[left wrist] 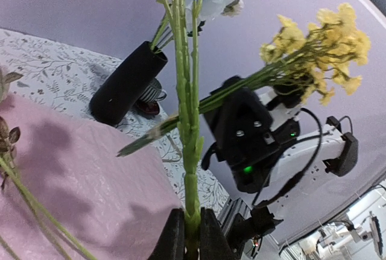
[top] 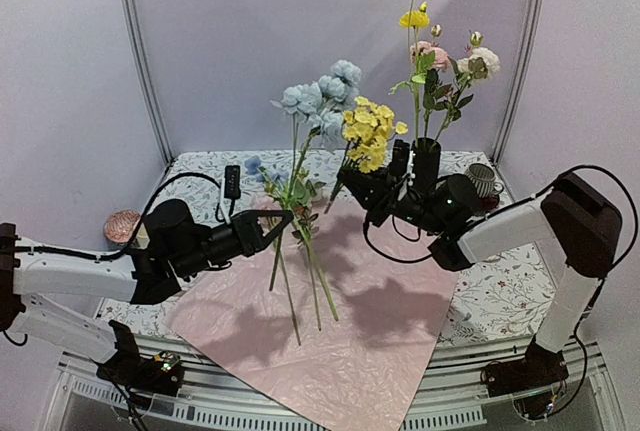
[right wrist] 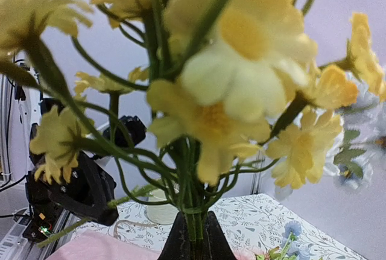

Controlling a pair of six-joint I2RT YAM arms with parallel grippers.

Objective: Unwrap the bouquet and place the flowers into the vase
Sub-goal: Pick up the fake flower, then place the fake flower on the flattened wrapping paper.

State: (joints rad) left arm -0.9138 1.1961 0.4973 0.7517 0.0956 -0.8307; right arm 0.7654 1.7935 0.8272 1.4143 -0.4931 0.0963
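The bouquet is undone: its pink wrapping paper [top: 350, 341] lies spread flat on the table. My left gripper [top: 283, 219] is shut on the green stems of the pale blue flowers [top: 322, 91], holding them upright above the paper; the left wrist view shows the jaws [left wrist: 187, 236] clamped on a stem [left wrist: 188, 121]. My right gripper [top: 352, 183] is shut on a spray of yellow flowers [top: 370, 136] just left of the black vase [top: 426, 166]; its jaws [right wrist: 196, 239] pinch the stems [right wrist: 194, 212]. Yellow, pink and cream flowers [top: 435, 54] stand in the vase.
A small ribbed cup [top: 484, 179] stands right of the vase. A round pink thing [top: 122, 226] lies at the left. The floral tablecloth [top: 200, 166] ends at panel walls behind.
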